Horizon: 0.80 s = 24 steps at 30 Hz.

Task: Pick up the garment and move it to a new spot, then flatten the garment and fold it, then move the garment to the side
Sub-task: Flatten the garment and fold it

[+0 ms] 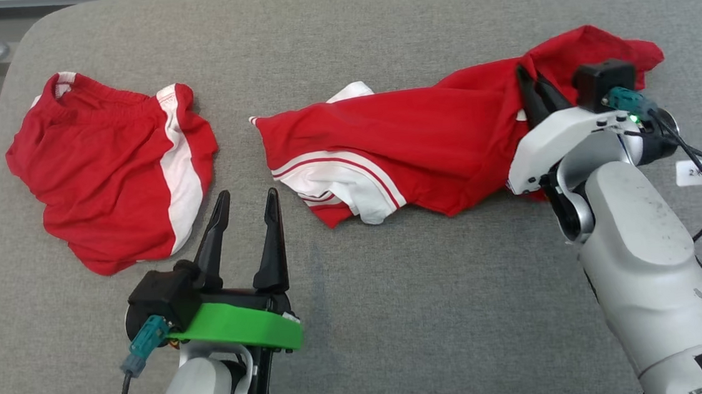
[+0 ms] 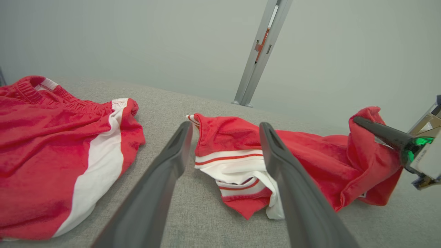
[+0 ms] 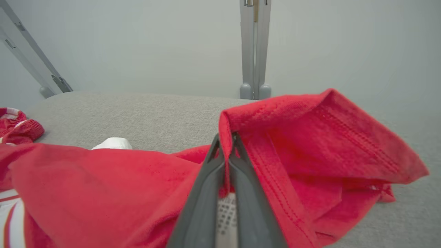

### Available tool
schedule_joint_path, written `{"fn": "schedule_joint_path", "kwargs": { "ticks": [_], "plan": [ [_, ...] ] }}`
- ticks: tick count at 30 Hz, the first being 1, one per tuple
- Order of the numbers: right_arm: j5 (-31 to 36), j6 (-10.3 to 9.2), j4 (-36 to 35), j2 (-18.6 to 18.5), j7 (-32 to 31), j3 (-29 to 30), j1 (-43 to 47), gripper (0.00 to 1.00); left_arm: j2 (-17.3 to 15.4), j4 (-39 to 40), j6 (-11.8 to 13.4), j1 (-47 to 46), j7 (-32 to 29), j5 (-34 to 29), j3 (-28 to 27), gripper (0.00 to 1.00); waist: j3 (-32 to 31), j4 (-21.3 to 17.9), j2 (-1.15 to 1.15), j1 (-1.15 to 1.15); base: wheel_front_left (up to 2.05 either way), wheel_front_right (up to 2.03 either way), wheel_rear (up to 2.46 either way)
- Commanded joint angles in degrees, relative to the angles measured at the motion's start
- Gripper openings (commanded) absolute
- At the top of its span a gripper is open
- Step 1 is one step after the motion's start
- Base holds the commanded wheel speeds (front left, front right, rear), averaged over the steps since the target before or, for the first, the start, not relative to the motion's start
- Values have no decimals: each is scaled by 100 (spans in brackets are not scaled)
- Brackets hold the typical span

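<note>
The right pincer (image 1: 533, 85) is clamping shut on the raised hem of the crumpled red jersey with white striped trim (image 1: 434, 140). The jersey is lying from the middle toward the right edge of the grey fabric-covered desk (image 1: 398, 318). The left pincer (image 1: 248, 199) is hovering open near the front edge, beside the red shorts with a white side stripe (image 1: 105, 172).

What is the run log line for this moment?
phase: pick up | right gripper: shut on red shirt | left gripper: open, between garments | red shorts: untouched on cushion
</note>
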<state>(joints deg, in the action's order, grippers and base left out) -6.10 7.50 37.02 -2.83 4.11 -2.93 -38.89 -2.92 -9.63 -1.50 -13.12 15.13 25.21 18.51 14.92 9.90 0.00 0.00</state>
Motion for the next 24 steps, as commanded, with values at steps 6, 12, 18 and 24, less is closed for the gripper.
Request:
{"fn": "schedule_joint_path", "kwargs": {
  "ticks": [6, 12, 18, 24],
  "plan": [
    [-263, -2, 472, -20, 290, -556, -404, 100, 0, 113, 110, -61, 3, 173, 66, 100, 105, 167, 0, 0, 0, 0, 0],
    [-376, -2, 192, -23, 685, -431, -145, 100, 0, 194, 162, 45, 2, 154, 48, 100, 24, -63, 0, 0, 0, 0, 0],
    [-21, -2, -195, -21, 446, 118, 324, 100, -1, 246, 170, 82, 3, 104, 51, 100, 73, -262, 0, 0, 0, 0, 0],
    [114, -2, -425, -24, -46, -224, 386, 100, -1, 235, 153, -17, 2, 133, 126, 100, 156, -217, 0, 0, 0, 0, 0]
  ]
}}
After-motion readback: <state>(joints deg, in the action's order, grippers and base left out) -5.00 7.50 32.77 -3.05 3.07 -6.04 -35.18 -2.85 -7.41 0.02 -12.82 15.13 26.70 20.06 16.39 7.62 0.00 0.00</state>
